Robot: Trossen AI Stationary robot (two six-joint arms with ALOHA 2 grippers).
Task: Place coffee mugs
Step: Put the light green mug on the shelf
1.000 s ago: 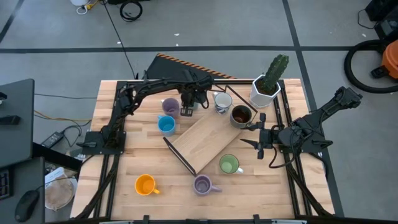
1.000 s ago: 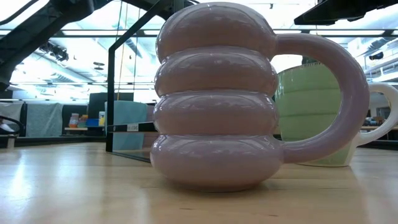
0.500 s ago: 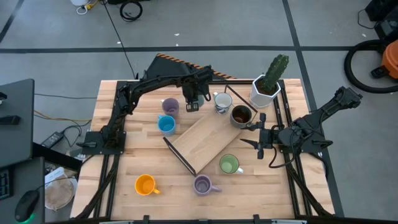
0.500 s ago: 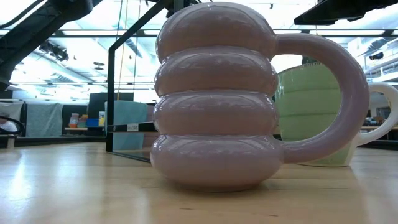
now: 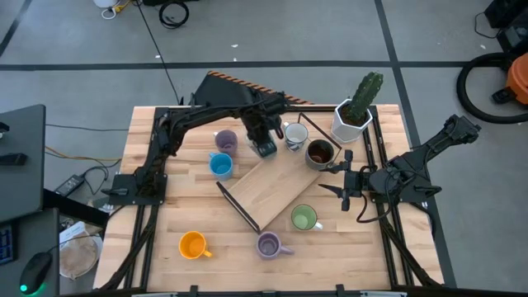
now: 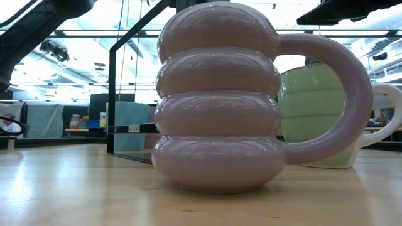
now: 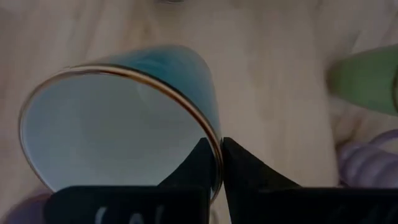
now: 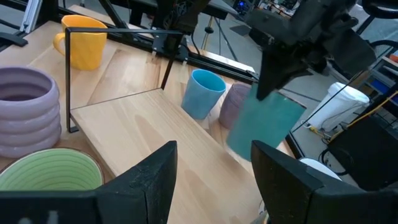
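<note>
Teal glazed ceramic mug [image 7: 112, 124] hangs from the left gripper [image 7: 214, 149], whose two dark fingers are pinched together on the mug's thin rim, one inside the mouth and one outside. From above, this gripper and its mug [image 5: 266, 149] are over the far end of the slanted pale wooden board [image 5: 276, 186], between the smooth lilac mug [image 5: 225, 141] and the white mug [image 5: 294, 134]. The right wrist view shows the teal mug [image 8: 261, 124] lifted clear of the board, tilted, directly beneath the left gripper [image 8: 280, 68].

The light blue mug [image 5: 220, 166] stands beside the board's left edge, the dark brown mug [image 5: 320, 153] at its far right corner, near the white faceted pot with a green cactus [image 5: 355, 111]. The green mug [image 5: 304, 218], the ribbed lilac mug [image 5: 269, 244] and the orange mug [image 5: 192, 245] stand along the near side of the table.

The right gripper [image 8: 214, 152] waits at the table's right side, its fingers spread apart and holding nothing, well apart from the teal mug.
</note>
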